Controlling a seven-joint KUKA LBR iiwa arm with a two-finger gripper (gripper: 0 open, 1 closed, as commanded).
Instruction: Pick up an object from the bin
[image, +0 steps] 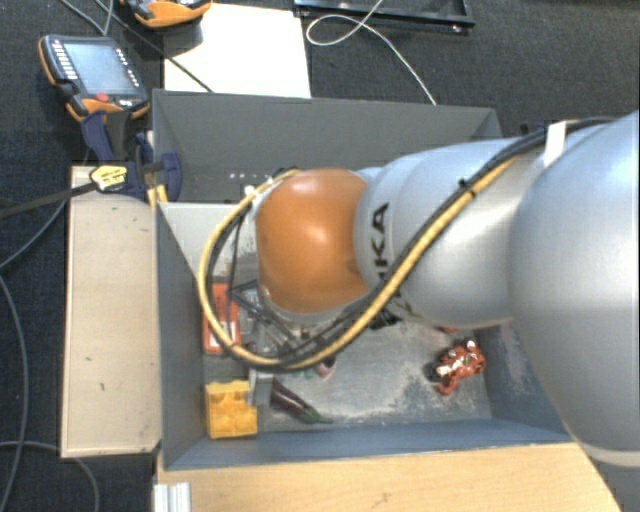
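Reaching in from view's right, the big grey KUKA arm (520, 230) hangs over most of the grey metal bin (330, 140), hiding the middle & right of the floor. At the wrist sits a rounded orange cover (305, 240), w/ a yellow-and-black cable (430, 238) running along the arm and looping round the cover's left side. The gripper (272, 345) is tucked under the cover, low over the bin's front-left area; can't tell if it's open or closed, or whether it has anything.

Nearest things: flat orange-red piece (218, 328) against the left wall, just beside the gripper. Yellow block (230, 408) in the front-left corner, just below-left of the gripper. Dark purple-green item (292, 403) on the floor next to the block, toward the front wall. Small red-and-white toy (458, 365) lies well apart, near the front-right, by the arm's edge.
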